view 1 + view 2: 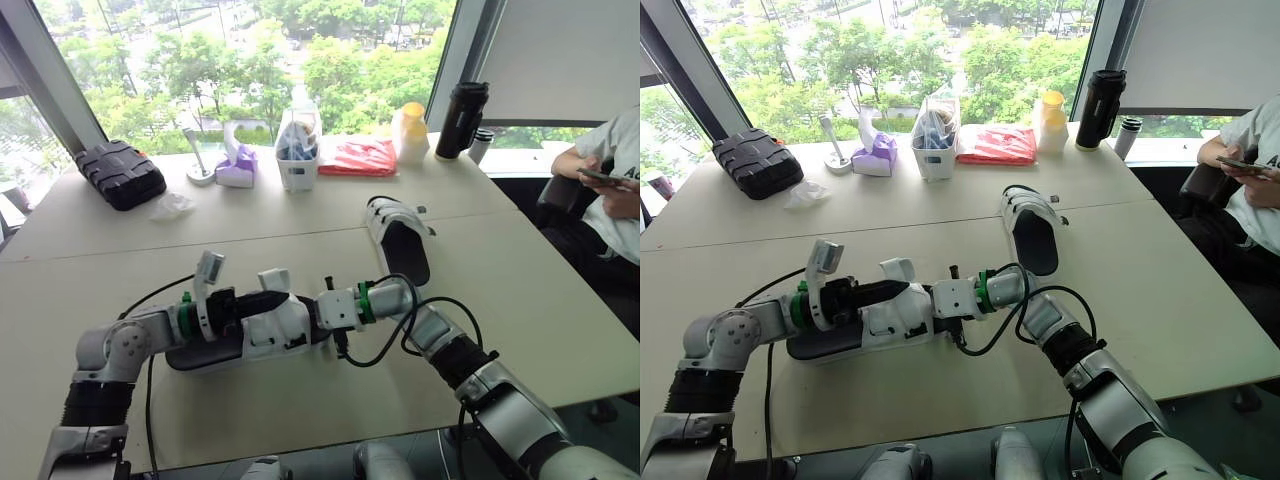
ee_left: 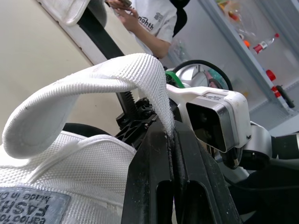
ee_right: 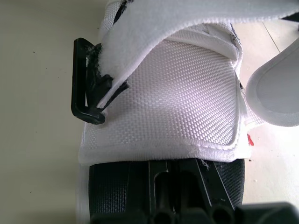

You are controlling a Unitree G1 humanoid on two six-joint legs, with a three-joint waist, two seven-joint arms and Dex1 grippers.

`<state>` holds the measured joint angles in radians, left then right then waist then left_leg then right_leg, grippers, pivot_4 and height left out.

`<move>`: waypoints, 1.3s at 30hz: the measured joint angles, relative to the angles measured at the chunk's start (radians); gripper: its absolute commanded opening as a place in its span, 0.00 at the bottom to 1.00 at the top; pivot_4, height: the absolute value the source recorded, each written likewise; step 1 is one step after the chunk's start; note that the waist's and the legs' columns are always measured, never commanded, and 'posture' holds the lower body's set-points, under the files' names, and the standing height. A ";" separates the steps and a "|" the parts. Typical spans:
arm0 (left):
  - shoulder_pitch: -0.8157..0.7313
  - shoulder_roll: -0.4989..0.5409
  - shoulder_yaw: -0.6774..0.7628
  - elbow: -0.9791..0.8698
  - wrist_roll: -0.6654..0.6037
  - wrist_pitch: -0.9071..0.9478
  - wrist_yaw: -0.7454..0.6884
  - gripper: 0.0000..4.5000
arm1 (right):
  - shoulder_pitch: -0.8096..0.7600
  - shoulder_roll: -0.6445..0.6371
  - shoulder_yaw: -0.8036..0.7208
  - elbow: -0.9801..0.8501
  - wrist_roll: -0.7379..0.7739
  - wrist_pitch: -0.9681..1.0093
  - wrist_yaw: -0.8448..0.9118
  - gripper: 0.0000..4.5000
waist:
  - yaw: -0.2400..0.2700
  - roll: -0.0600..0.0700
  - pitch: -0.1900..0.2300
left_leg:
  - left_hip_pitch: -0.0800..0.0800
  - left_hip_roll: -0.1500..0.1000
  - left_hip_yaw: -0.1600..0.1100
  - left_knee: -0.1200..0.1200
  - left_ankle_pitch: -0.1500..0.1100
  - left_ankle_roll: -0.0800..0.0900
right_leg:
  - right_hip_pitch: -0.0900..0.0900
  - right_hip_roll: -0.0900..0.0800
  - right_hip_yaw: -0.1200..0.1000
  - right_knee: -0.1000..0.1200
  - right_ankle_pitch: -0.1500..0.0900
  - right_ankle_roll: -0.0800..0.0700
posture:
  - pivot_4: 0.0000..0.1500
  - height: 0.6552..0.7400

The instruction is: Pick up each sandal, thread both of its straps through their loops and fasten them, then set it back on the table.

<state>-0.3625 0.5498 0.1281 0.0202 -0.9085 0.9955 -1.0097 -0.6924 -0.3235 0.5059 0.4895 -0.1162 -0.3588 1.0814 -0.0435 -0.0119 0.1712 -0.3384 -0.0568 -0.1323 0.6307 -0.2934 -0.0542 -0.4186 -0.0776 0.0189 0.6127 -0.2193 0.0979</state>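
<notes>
Two sandals on the pale table (image 1: 520,300), one worked on, one lying apart

- Back edge by the window, from the left: black case (image 1: 120,172), purple tissue box (image 1: 236,165), white caddy (image 1: 297,150), red bag (image 1: 357,157), yellow-capped bottle (image 1: 411,132), black flask (image 1: 460,120)
- Left gripper (image 1: 280,299) reaches in from the left, low over the front middle of the table. Its pincer is pressed together on the white strap (image 2: 93,79), which arches up in a loose curl over the upper and runs down into the pinch
- Near sandal (image 1: 275,335), white mesh upper on a black sole, lies lengthwise between the two arms at the front middle of the table, sole down
- Black loop (image 3: 81,79) stands at one side of the upper, a second white strap passing over the mesh beside it
- Right gripper (image 3: 180,170) comes in from the right, tips at the hem of the mesh upper; the pincer looks pressed together, though whether it pinches anything cannot be told
- Far sandal (image 1: 398,240) rests on the table further back and right, well apart from both grippers, footbed up
- Person (image 1: 615,150) seated at the far right edge, holding a phone
</notes>
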 measured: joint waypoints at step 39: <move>-0.145 0.046 -0.161 0.131 0.298 -0.258 -0.239 0.02 | 0.005 -0.001 -0.003 -0.016 -0.017 0.005 -0.002 0.00 | 0.001 0.000 0.000 | 0.000 0.000 0.000 0.000 0.000 0.000 | 0.000 0.000 0.000 0.000 0.000 0.000 | 1.00 1.00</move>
<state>-0.5072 0.5956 -0.0334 0.1517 -0.6103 0.7375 -1.2483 -0.6876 -0.3245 0.5029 0.4735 -0.1330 -0.3540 1.0794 -0.0429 -0.0121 0.1713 -0.3387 -0.0568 -0.1322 0.6307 -0.2934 -0.0542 -0.4189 -0.0776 0.0189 0.6128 -0.2191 0.0983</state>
